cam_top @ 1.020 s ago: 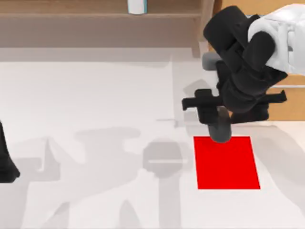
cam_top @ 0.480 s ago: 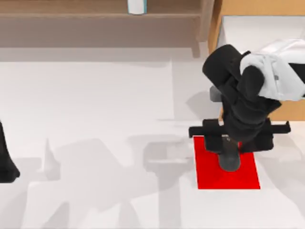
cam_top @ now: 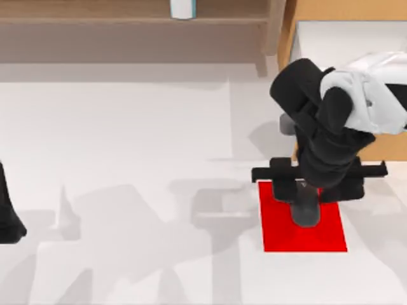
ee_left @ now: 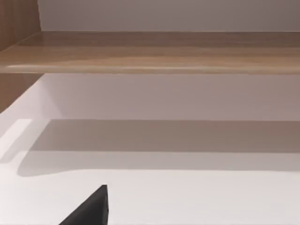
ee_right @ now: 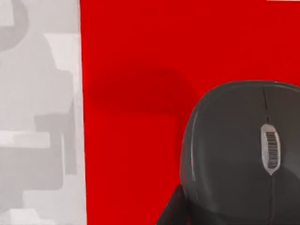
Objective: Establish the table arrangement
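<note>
Right gripper (cam_top: 304, 206) over the red mat (cam_top: 305, 235), grasping a dark grey mouse (ee_right: 241, 154). The arm hides most of the mouse from above; in the wrist view it's cut off at the edge. Whether the mouse touches the mat, can't tell. Left arm (cam_top: 7, 213) parked at the table's (cam_top: 127, 127) left edge. Wooden shelf (ee_left: 150, 51) at the back.

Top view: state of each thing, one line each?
Mouse: over the red mat, at the right end effector.
Drawer: open, inside white.
Left arm: parked at table left edge.
Small container: on the shelf.
</note>
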Tool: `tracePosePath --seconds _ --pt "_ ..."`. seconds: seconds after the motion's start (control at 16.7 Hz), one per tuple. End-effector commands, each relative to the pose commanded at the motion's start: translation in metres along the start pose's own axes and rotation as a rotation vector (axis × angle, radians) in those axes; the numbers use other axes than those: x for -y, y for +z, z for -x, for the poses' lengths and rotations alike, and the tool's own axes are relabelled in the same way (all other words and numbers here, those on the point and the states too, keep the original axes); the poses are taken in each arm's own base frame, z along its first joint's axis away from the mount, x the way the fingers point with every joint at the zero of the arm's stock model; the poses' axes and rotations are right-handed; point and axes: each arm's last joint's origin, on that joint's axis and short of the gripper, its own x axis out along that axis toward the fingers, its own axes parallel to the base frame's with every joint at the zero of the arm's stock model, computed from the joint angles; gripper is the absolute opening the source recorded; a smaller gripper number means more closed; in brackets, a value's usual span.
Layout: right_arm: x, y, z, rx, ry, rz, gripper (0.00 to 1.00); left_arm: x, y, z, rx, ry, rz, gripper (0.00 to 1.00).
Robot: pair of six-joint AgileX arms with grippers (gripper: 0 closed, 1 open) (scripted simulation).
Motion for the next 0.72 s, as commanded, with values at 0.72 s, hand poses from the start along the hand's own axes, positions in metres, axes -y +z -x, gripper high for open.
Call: tracePosePath --seconds 0.72 --pt "-0.004 0.009 0.018 0.084 0.045 -0.004 0.00 0.000 0.000 0.000 0.000 0.000 0.000 1.00"
